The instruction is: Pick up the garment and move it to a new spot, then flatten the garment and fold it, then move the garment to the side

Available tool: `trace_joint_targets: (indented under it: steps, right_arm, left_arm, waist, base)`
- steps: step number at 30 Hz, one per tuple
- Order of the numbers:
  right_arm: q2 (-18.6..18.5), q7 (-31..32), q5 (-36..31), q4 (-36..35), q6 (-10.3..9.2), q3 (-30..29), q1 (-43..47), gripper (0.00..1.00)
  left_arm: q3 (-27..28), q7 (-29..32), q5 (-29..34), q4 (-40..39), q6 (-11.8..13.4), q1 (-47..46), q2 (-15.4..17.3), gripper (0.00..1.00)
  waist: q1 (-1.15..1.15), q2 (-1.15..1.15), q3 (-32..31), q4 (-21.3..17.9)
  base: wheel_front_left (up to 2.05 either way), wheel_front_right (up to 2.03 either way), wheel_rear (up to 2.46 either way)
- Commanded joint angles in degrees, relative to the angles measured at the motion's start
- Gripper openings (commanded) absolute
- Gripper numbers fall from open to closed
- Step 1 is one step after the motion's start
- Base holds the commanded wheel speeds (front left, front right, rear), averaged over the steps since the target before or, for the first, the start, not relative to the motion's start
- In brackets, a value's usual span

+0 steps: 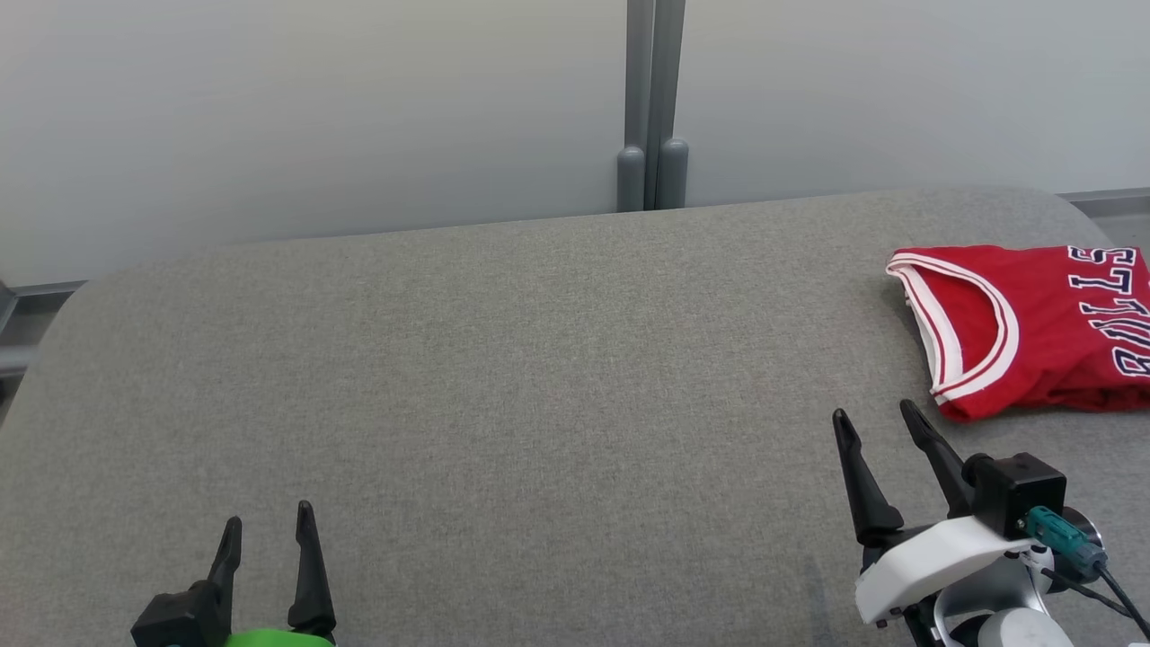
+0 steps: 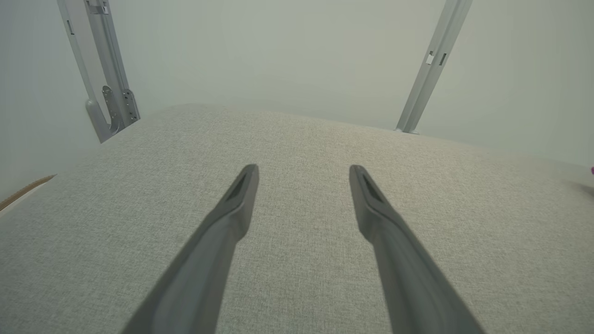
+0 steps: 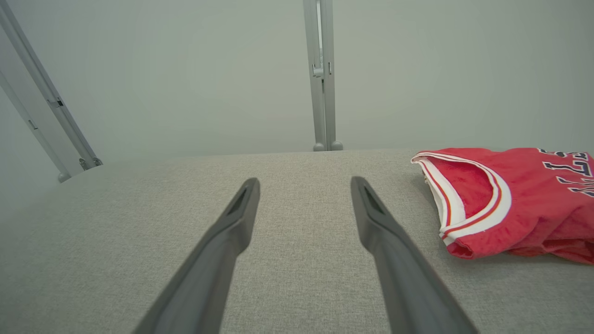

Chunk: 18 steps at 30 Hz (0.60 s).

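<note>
We are noting a broad grey surface (image 1: 503, 377), bare across most of its width. The garment (image 1: 1042, 341), a red jersey with white trim, is lying doubled over at the far right, close to the rounded corner and running past the head view's edge. The right claw (image 1: 873, 411) is hovering just beside its near edge, jaws spread and holding nothing. The left claw (image 1: 270, 513) is sitting low at the near left, well apart, likewise spread and empty. We are judging two risks: a pinch catching one layer only, leaving the cloth dragging; or a nudge sliding it off that corner
</note>
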Motion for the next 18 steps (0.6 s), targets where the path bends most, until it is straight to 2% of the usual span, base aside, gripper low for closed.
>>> trace_joint_targets:
  steps: [1,6,7,11,18]
  right_arm:
    - [-0.1,0.24,-0.34,0.04,-0.02,-0.14,0.41,1.0]
    - [-0.1,0.22,-0.15,0.1,-0.02,-0.02,0.55,1.0]
    - [0.0,0.35,-0.04,0.09,0.0,0.05,0.08,0.0]
    - [0.25,0.36,0.89,1.79,0.0,0.17,0.89,0.0]
    - [-0.13,0.77,9.36,2.9,0.0,-0.2,-0.06,0.0]
  left_arm:
    - [0.14,-0.15,0.47,-0.1,0.12,0.66,0.04,1.0]
    - [0.26,-0.15,0.83,0.03,0.57,0.43,0.17,1.0]
    - [0.12,0.02,0.38,0.09,0.4,0.0,-0.03,0.0]
    - [-0.02,0.55,-0.47,1.64,0.19,0.06,-1.01,0.0]
    - [2.29,2.62,-6.46,2.27,-1.9,-1.25,-2.07,0.0]
  waist:
    - [0.0,0.0,0.01,0.03]
    - [0.0,0.0,0.1,0.06]
    - [0.0,0.0,0.11,0.06]
    - [0.0,0.0,0.14,0.05]
    - [0.0,0.0,0.35,0.1]
  base:
    - [0.0,0.0,0.0]
    - [0.0,0.0,0.0]
    - [0.0,0.0,0.0]
    - [0.0,0.0,0.0]
    - [0.0,0.0,0.0]
